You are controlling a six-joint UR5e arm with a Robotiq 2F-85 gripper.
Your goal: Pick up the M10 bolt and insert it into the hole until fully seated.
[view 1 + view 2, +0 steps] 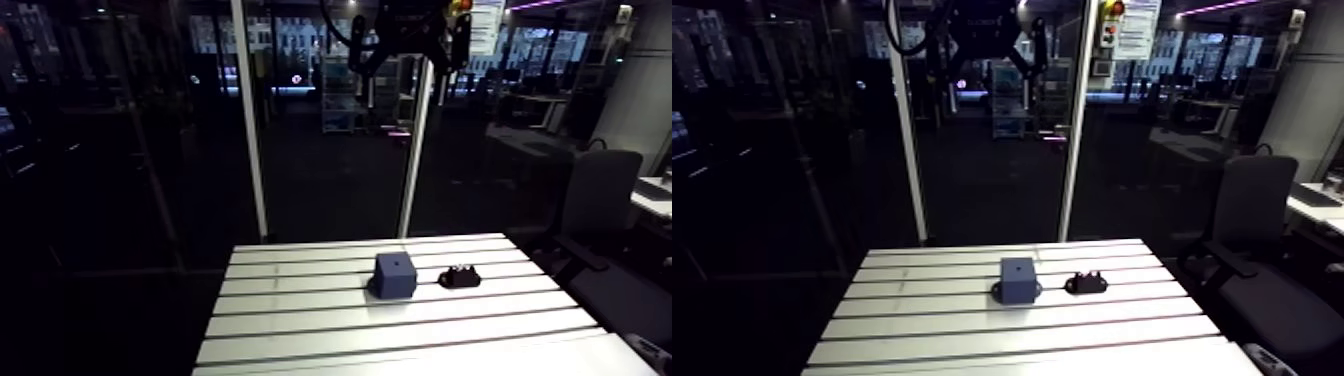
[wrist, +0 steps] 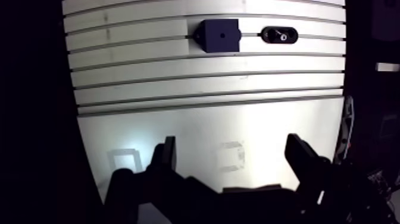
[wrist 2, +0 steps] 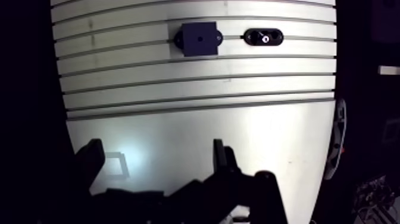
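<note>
M10 bolt (image 2: 280,36): only a pale glint in the black oval holder (image 1: 459,277), on the table (image 1: 300,330), just at 3 o'clock of the dark block (image 1: 395,274) with its hole (image 2: 222,35). Fingers (image 2: 166,158) of gripper (image 2: 232,143) spread wide, nothing between them, over bare table; block and holder well ahead at 12 o'clock.

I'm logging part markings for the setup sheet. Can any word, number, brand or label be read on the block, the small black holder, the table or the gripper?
No text can be read on any of them.
Dark block: no text on the faces that show.
Small black holder: only a pale spot, too small to read as a marking.
Slotted table: none.
Gripper: dark, no marking readable.
</note>
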